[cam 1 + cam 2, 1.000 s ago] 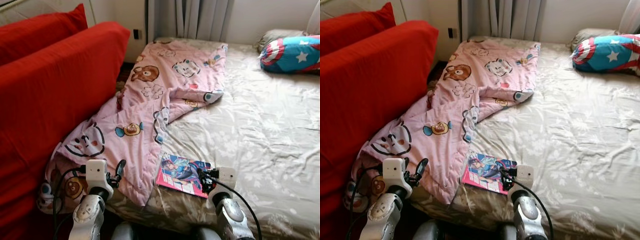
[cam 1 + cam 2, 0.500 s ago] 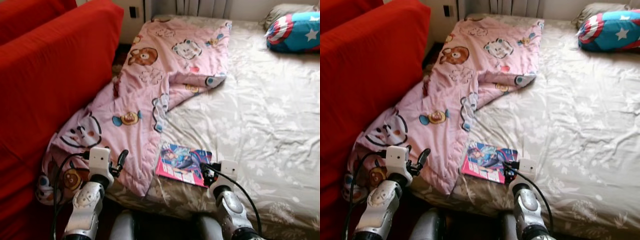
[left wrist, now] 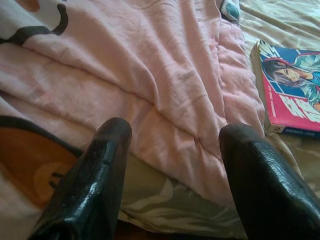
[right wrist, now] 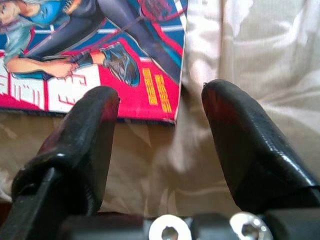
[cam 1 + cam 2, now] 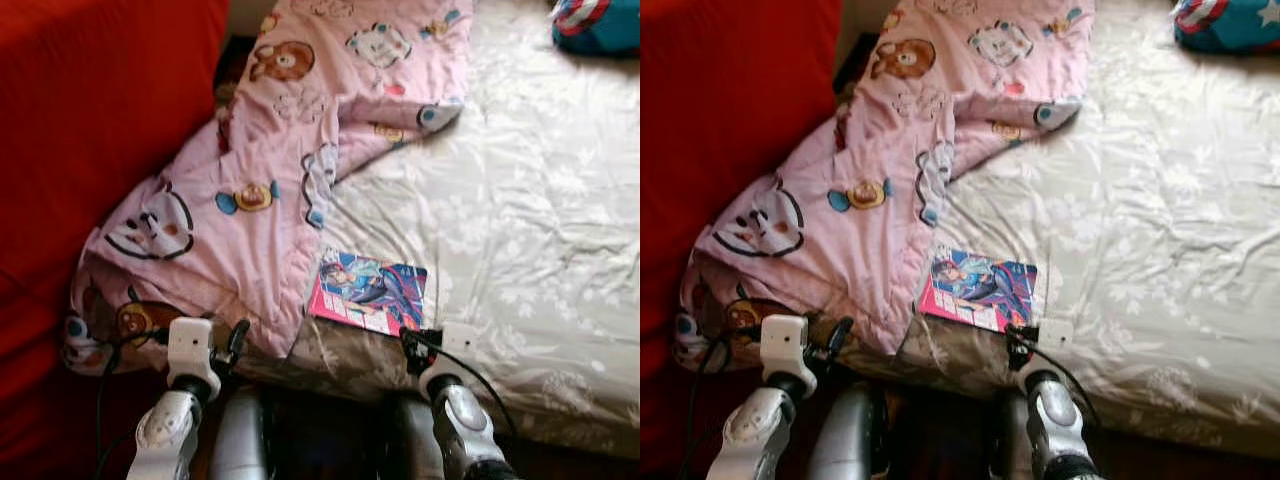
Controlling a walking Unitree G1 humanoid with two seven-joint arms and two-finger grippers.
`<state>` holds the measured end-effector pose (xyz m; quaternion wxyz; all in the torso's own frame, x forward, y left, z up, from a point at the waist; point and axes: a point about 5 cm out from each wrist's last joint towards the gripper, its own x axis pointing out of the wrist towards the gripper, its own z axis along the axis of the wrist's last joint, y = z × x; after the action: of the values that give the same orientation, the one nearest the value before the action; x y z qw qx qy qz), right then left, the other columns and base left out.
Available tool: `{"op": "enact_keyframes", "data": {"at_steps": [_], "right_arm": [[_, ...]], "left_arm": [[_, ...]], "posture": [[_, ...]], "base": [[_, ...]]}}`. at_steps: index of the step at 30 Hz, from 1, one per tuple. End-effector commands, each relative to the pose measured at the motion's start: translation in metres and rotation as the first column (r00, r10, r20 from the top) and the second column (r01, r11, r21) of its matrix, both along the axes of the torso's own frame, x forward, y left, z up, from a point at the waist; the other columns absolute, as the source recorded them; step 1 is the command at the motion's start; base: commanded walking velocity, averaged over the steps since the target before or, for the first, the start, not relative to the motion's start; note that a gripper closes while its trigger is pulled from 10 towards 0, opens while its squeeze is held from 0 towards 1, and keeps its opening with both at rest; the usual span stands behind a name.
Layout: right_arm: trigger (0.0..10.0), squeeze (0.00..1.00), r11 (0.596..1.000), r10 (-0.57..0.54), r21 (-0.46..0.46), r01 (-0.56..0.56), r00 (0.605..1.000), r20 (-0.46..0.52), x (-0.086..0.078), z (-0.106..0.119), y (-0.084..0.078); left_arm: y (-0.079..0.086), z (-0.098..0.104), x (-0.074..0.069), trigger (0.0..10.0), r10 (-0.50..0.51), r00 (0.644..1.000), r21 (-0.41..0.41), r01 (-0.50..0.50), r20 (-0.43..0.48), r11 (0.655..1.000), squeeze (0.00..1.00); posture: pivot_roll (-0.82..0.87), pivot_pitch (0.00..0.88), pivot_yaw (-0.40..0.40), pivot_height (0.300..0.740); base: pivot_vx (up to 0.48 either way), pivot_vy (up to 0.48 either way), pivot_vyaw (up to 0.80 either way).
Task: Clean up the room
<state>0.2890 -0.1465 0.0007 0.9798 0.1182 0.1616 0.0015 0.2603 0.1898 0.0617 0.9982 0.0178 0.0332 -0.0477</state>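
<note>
A pink and blue comic book (image 5: 368, 292) lies flat on the bed near its front edge. A rumpled pink cartoon blanket (image 5: 270, 190) spills from the bed's left side down toward the red sofa. My right gripper (image 4: 159, 125) is open just short of the comic book (image 4: 95, 55), its near corner between the fingers' lines. My left gripper (image 3: 172, 150) is open, low at the blanket's hanging hem (image 3: 165, 90). Both arms (image 5: 185, 390) (image 5: 450, 390) stand at the bed's front edge.
A red sofa (image 5: 90, 130) stands close on the left. The bed sheet (image 5: 540, 200) is beige with a flower print. A blue, red and white star cushion (image 5: 598, 22) lies at the far right corner.
The camera has tilted down and come closer, so the whole scene slid upward. Both grippers stay open near the bed's front edge; the right one is nearer the comic book.
</note>
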Motion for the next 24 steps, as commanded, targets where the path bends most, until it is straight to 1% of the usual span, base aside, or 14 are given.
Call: {"op": "enact_keyframes", "data": {"at_steps": [1,7,13,18,21,24], "right_arm": [[10.0,0.0,1.0,0.004,0.022,-0.003,0.999,-0.032,-0.004,-0.005,0.002],[10.0,0.0,0.998,0.032,0.062,-0.031,0.999,-0.008,0.0,-0.001,0.004],[10.0,0.0,0.995,0.049,0.085,-0.047,0.999,-0.012,0.001,-0.001,0.004],[10.0,0.0,0.995,0.044,0.09,-0.042,0.999,-0.014,0.003,0.0,0.001],[10.0,0.0,0.993,0.012,0.114,-0.011,1.0,-0.004,0.005,0.002,-0.003],[10.0,0.0,0.994,0.012,0.109,-0.012,1.0,0.003,0.006,0.004,-0.004]], "left_arm": [[0.004,-0.002,-0.007,10.0,0.012,1.0,-0.002,-0.012,-0.023,1.0,0.0],[0.006,0.0,-0.014,10.0,0.02,0.999,0.008,-0.019,-0.027,1.0,0.0],[0.009,0.002,-0.021,10.0,0.029,0.999,0.019,-0.028,-0.038,0.999,0.0],[0.01,0.002,-0.025,10.0,0.033,0.998,0.022,-0.032,-0.047,0.999,0.0],[0.012,0.002,-0.028,10.0,0.037,0.998,0.026,-0.036,-0.055,0.999,0.0],[0.012,0.003,-0.029,10.0,0.039,0.998,0.028,-0.037,-0.058,0.999,0.0]], "posture": [[0.11,0.328,0.0,0.602],[0.13,0.342,0.006,0.602],[0.14,0.361,0.011,0.602],[0.14,0.37,0.014,0.602],[0.14,0.378,0.017,0.602],[0.14,0.378,0.019,0.602]], "base": [[0.0,0.0,0.0],[0.0,0.0,0.0],[0.0,0.0,0.0],[0.0,0.0,0.0],[0.0,0.0,0.0],[0.0,0.0,0.0]]}}
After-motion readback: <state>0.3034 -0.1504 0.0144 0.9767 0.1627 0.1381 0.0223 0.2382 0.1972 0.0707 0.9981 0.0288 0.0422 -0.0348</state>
